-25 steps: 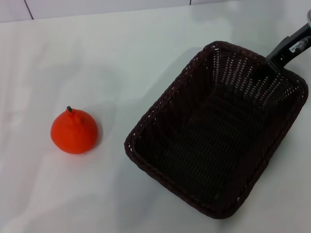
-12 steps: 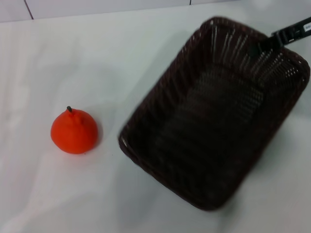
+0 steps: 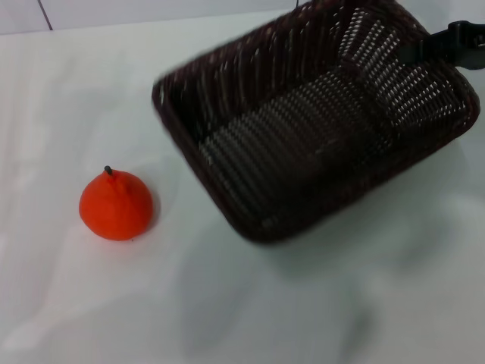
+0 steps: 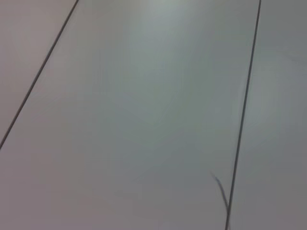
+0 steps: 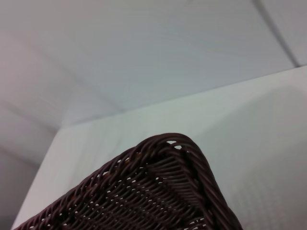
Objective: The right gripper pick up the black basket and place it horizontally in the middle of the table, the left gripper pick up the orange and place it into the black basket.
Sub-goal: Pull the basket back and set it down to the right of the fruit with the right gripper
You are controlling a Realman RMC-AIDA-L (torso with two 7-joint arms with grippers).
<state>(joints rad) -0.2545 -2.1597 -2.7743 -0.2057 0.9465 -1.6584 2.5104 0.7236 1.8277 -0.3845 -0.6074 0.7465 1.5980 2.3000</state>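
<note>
The black basket (image 3: 303, 129) is a large dark woven basket in the head view, lifted off the white table (image 3: 227, 303) and turned, at the upper right. My right gripper (image 3: 436, 47) is shut on its far right rim. The basket's rim corner also fills the bottom of the right wrist view (image 5: 168, 191). The orange (image 3: 116, 205) rests on the table at the left, stem up, clear of the basket. My left gripper is not in view; the left wrist view shows only a plain grey surface with dark seams.
A tiled wall edge runs along the back of the table (image 3: 151, 11). The basket's shadow falls on the table below it, at the lower right.
The basket has been lifted and swung: its near end rose and moved toward the back and left. My right gripper moved up with it. The orange has not moved.
</note>
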